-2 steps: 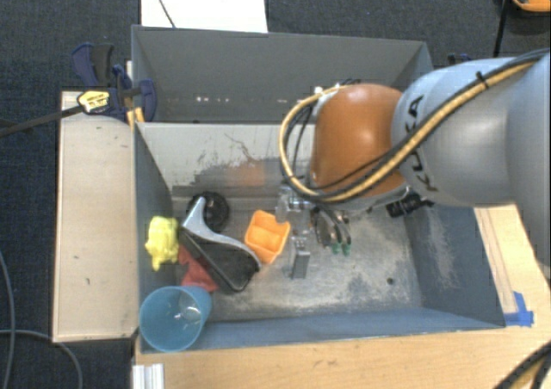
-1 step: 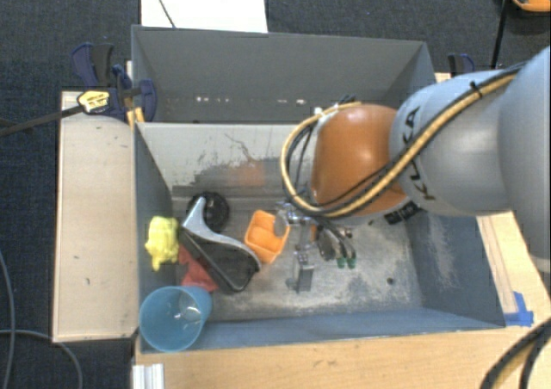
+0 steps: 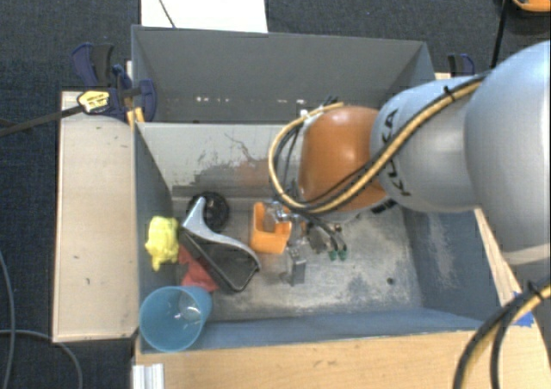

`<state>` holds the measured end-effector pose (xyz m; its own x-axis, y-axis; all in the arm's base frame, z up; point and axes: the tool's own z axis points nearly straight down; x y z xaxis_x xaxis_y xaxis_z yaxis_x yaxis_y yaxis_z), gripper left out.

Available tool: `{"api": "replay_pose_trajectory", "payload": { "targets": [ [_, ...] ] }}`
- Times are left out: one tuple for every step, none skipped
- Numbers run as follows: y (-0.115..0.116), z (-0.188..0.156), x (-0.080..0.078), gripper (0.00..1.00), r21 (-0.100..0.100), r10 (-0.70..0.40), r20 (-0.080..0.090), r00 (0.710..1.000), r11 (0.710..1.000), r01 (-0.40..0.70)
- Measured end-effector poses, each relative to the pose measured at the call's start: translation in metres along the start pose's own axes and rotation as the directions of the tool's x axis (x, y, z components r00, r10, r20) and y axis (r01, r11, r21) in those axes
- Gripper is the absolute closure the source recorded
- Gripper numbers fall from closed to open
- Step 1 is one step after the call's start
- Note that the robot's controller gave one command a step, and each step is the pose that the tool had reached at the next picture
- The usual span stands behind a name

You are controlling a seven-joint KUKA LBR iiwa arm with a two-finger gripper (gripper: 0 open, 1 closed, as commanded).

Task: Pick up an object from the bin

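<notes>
Where the near wall of the grey metal bin point(image 3: 379, 293) meets its left wall, a blue cup point(image 3: 175, 318) stands upright with its mouth open to the camera. It is the nearest thing, well apart from the orange block point(image 3: 269, 231), nearer than it and to its left in the view.

1. A small red thing point(image 3: 198, 276) lies beyond the cup, left of the orange block and nearer than it. It is partly hidden under a black scoop-shaped thing with a silver handle point(image 3: 219, 251).
2. The scoop-shaped thing lies just left of the orange block, and its rim is close to the block's near edge.
3. A yellow lumpy thing point(image 3: 161, 241) lies against the left wall, farther left of the orange block than the scoop.
4. The jaws hang just beside the orange block, at its right and slightly nearer, low over the bin floor. Whether they are apart or together cannot be told. The block is not seen between them.
5. A black round thing point(image 3: 215, 208) lies left of the orange block and slightly beyond it.
6. The orange wrist cover point(image 3: 340, 159), looped with cables point(image 3: 284, 163), sits above and beyond the orange block. The grey arm point(image 3: 482, 129) extends from it to the right.
</notes>
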<state>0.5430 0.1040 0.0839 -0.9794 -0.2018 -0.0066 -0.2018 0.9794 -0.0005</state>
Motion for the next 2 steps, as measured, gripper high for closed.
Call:
{"api": "replay_pose_trajectory", "payload": {
  "targets": [
    [0.0008,0.0049,0.0002,1.00,-0.001,0.036,-0.004,0.999,0.999,-0.036],
    [0.0008,0.0049,0.0002,1.00,-0.001,0.037,-0.004,0.999,0.999,-0.037]
  ]
}}
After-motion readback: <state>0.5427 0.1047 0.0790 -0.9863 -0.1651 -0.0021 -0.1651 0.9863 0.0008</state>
